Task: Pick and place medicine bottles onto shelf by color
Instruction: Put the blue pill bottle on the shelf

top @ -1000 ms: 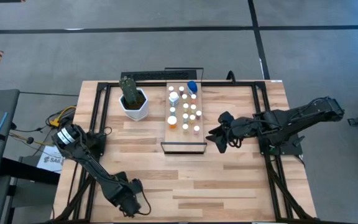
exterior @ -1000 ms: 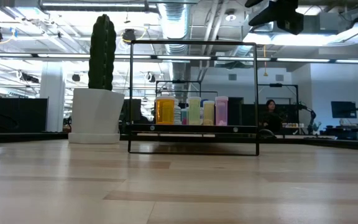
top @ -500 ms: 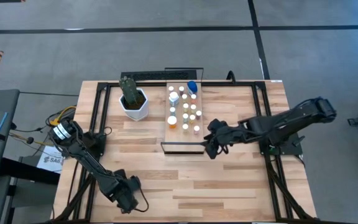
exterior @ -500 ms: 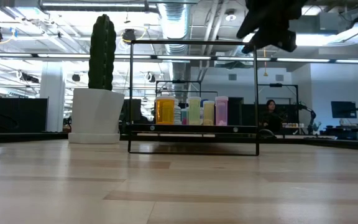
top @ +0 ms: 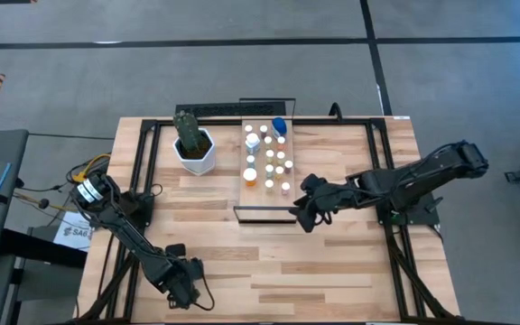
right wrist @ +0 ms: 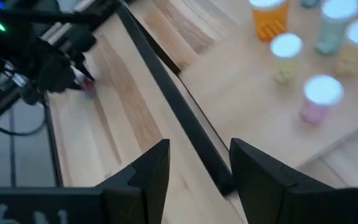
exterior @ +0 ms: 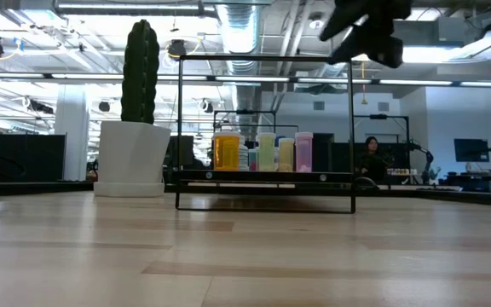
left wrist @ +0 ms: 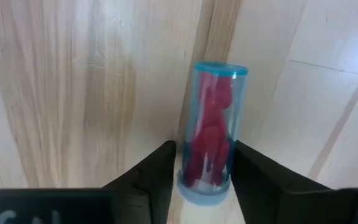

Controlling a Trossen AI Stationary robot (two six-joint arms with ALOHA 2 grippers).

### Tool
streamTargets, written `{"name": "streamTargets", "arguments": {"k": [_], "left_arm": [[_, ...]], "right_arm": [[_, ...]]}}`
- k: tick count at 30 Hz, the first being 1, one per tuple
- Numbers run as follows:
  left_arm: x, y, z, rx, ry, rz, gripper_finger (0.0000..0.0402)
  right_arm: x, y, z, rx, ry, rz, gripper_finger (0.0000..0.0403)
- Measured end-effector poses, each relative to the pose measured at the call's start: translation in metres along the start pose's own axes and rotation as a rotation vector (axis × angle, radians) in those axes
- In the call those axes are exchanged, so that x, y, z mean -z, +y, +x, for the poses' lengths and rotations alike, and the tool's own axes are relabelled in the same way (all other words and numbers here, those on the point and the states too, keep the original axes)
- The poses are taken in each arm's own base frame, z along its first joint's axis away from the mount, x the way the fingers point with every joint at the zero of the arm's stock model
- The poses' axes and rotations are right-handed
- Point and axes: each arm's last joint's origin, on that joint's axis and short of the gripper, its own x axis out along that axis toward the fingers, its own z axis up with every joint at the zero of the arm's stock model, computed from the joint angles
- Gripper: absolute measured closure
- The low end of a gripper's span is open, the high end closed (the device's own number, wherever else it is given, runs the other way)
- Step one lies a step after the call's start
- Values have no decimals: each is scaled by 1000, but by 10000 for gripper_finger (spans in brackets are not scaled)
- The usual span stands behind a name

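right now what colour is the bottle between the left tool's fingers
Reddish contents in a clear blue-tinted bottle; the left wrist view shows it best.

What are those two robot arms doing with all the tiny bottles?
They are sorting medicine bottles onto a wooden shelf. Most bottles stand there in rows, next to a cactus pot. The left gripper, down at the near left part of the table, has its fingers on either side of a clear blue bottle with red inside that lies on the wood. The right gripper hangs open just past the shelf's front corner, holding nothing.
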Motion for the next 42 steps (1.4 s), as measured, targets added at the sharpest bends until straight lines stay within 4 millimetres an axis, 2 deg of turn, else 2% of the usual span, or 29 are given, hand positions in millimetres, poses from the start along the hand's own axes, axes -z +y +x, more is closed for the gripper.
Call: {"name": "streamTargets", "arguments": {"k": [9, 15, 22, 26, 30, 37, 42], "left_arm": [[-6, -2, -14, 34, -25, -26, 311], [-20, 9, -49, 123, -109, -137, 312], [-50, 35, -117, 293, -294, -297, 312], [-73, 53, -161, 396, -401, -365, 312], [-94, 67, -202, 468, -515, -385, 312], [-114, 80, -265, 610, -804, -383, 313], [-121, 80, -288, 734, -949, -364, 313]], "right_arm": [[-21, 15, -30, -81, -76, -82, 216], [-41, 31, -54, -182, -128, -186, 216], [-55, 53, -92, -285, -144, -370, 216], [-56, 61, -105, -308, -157, -507, 216], [-56, 64, -108, -315, -179, -622, 216], [-62, 66, -109, -318, -259, -760, 216], [-68, 73, -113, -349, -387, -871, 216]]}}
